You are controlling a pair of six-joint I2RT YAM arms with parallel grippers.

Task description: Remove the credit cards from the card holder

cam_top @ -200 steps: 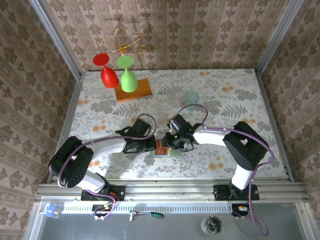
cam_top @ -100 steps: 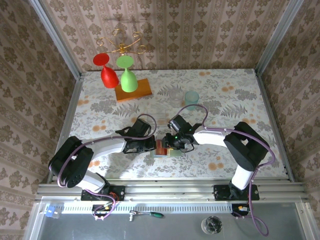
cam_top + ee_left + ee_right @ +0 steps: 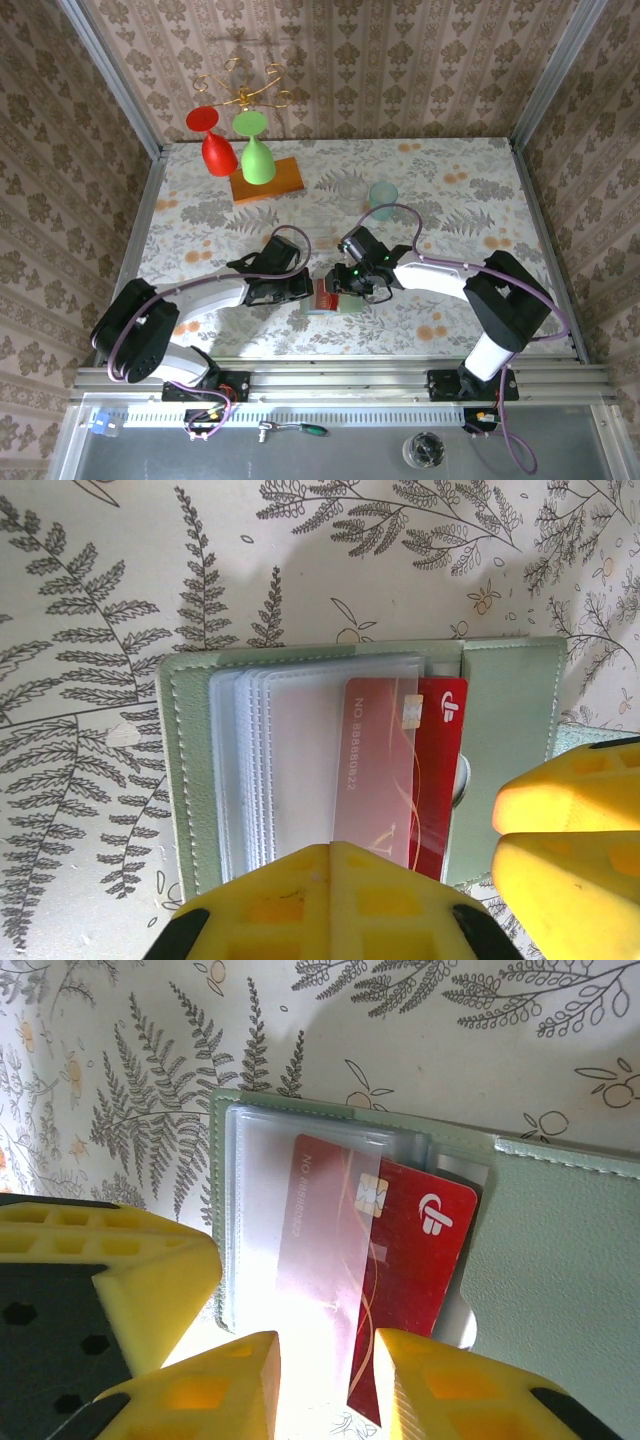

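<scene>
Card holder (image 3: 190,780) lies open, flat on table (image 3: 450,180), between both arms toward near edge. Red credit card (image 3: 425,1250) partly out of clear sleeve. Right gripper (image 3: 325,1380): fingers slightly apart above card's end, nothing clamped. Left gripper (image 3: 330,900): nearly closed on card holder's edge, tips at sleeve stack's edge.

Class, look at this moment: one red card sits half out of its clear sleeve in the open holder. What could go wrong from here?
1. The right gripper, fingers apart, straddles both the red card and the clear sleeve lying over it. Closing there may pinch the sleeve too and drag the card holder along.
2. The left gripper holds just one edge of the card holder, so a sideways pull might slide or tilt it.
</scene>
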